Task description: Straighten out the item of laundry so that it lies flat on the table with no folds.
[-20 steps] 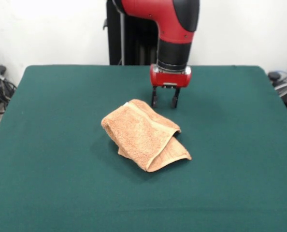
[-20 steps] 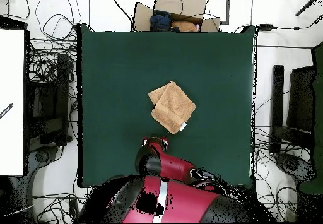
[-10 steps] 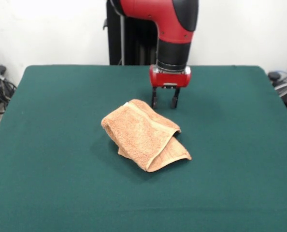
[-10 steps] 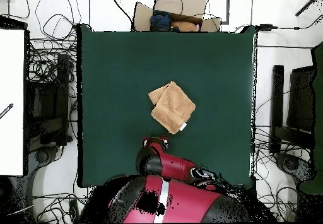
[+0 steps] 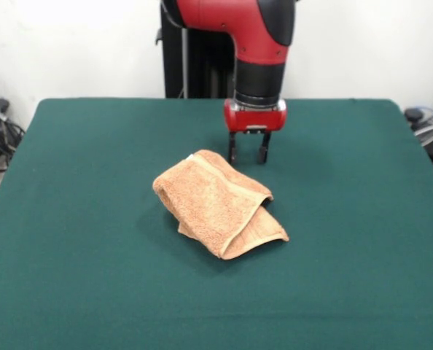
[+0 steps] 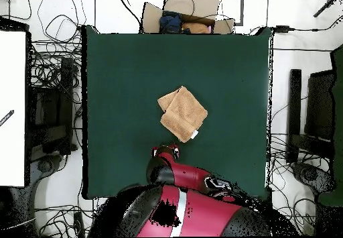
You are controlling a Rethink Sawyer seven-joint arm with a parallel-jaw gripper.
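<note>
The item of laundry (image 5: 216,203) is a peach-orange terry towel, folded over on itself in a thick bundle near the middle of the dark green table (image 5: 78,219). From above the towel (image 6: 183,114) looks like a folded rough square with a small white tag at its lower right corner. My gripper (image 5: 247,156) hangs just behind the towel's far edge, open, with nothing between its two black fingers and its tips close to the table. In the overhead view the arm covers the gripper, so only the red wrist (image 6: 166,151) shows below the towel.
A box with clothes (image 6: 184,21) sits beyond the table's top edge in the overhead view. Cables and equipment (image 6: 50,94) crowd the floor on both sides of the table. A white panel (image 6: 12,108) stands at the left.
The arm has shifted very slightly to the left in the front view. The towel has not moved.
</note>
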